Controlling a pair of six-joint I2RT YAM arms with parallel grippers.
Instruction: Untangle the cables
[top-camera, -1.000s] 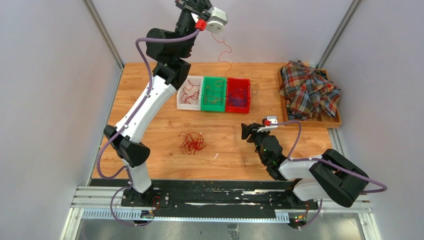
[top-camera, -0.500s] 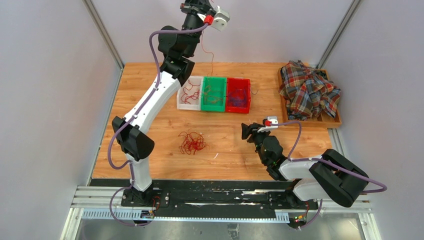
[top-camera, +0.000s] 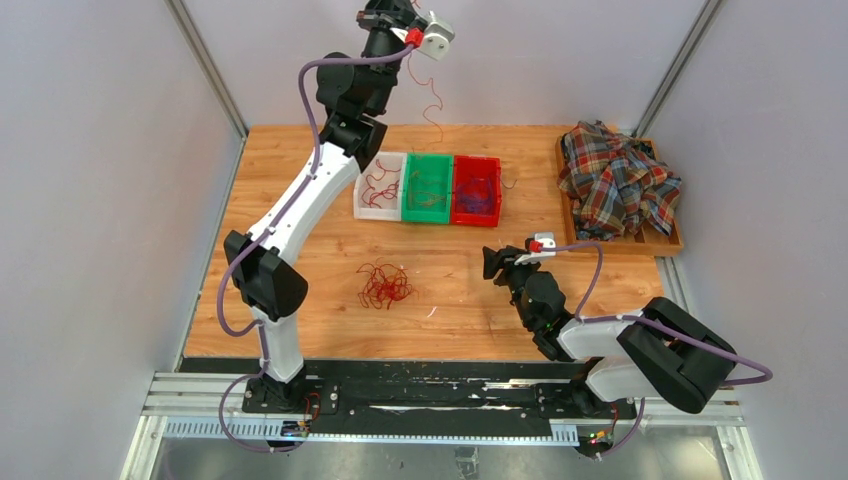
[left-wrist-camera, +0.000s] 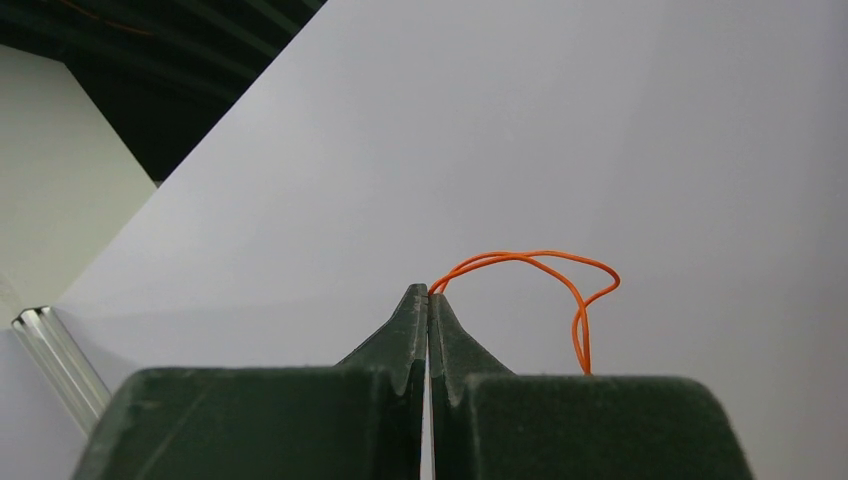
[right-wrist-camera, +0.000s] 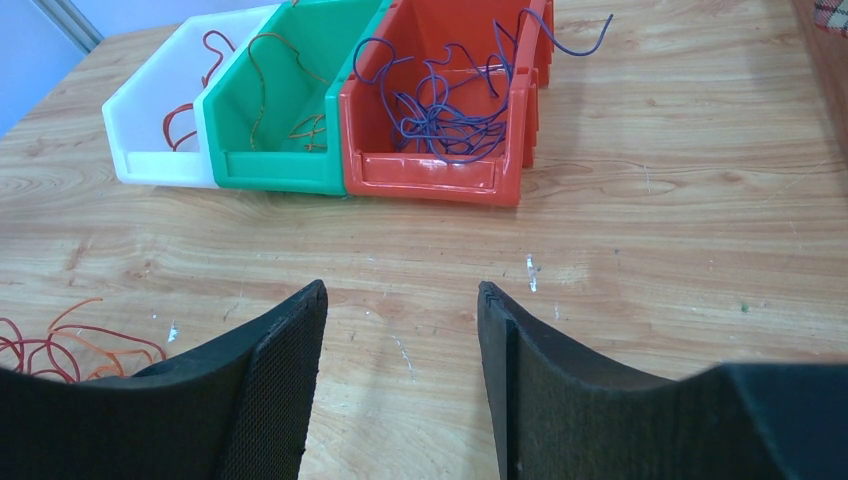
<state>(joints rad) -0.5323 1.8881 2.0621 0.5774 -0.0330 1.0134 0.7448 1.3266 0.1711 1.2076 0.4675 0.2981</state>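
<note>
My left gripper (top-camera: 381, 14) is raised high above the far table edge and is shut on one thin orange-red cable (top-camera: 432, 95), which hangs curled below it over the bins. In the left wrist view the jaws (left-wrist-camera: 429, 292) pinch the cable (left-wrist-camera: 560, 275) at their tips. A tangled bunch of red cables (top-camera: 384, 285) lies on the table's middle and shows at the left edge of the right wrist view (right-wrist-camera: 60, 345). My right gripper (top-camera: 492, 263) is open and empty just above the table, right of the bunch, fingers (right-wrist-camera: 290, 350) apart.
Three bins stand in a row at the back: white (top-camera: 360, 205) with red cables, green (top-camera: 424, 217) with olive-orange cables, red (top-camera: 474, 218) with purple cables (right-wrist-camera: 440, 105). A wooden tray (top-camera: 668, 243) with a plaid cloth (top-camera: 615, 180) sits at the right.
The left arm has swung its gripper slightly right, carrying the cable. The hanging cable first straightened, then curled and swung right. The right arm has not moved.
</note>
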